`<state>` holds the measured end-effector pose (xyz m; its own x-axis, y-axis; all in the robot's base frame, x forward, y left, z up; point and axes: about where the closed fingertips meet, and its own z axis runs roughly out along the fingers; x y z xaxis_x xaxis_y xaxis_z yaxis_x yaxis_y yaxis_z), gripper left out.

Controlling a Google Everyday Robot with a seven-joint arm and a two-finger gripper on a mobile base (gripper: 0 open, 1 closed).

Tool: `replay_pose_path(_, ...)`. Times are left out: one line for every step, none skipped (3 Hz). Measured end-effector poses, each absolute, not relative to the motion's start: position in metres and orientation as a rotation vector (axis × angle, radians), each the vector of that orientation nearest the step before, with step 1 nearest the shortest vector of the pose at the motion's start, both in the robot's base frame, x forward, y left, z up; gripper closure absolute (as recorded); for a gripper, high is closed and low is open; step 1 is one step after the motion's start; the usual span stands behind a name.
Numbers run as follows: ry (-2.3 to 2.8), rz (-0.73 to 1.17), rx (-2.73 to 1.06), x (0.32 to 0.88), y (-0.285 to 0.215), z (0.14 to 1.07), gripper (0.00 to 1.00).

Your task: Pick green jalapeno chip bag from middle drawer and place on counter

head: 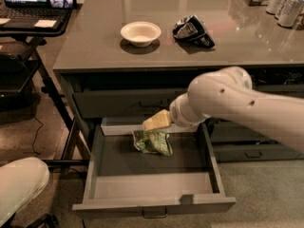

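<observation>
Right now the white arm (237, 103) reaches in from the right, across the cabinet front. Its gripper (156, 121) hangs over the back of the pulled-out middle drawer (152, 204), just above the green jalapeno chip bag (153, 142). Whether the gripper is spread or closed I cannot tell; it shows only as a pale wedge. The bag lies crumpled on the drawer's grey floor, toward the back. Up on the counter (166, 56) sit a white bowl (140, 33) and, just beside it, a black-and-white snack bag (193, 31).
</observation>
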<state>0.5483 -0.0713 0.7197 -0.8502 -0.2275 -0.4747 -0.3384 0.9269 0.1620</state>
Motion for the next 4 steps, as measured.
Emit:
replay_pose_path(2.584,0.403,-0.433,0.559,-0.048,0.672,0.0)
replay_pose_path(2.57,0.45,-0.439,0.571,-0.03,0.621,0.0)
replay_pose_path(2.551,0.505,-0.395,0.582,-0.018,0.565,0.0)
replay_pose_path(2.551,0.505,-0.395,0.582,-0.018,0.565,0.0)
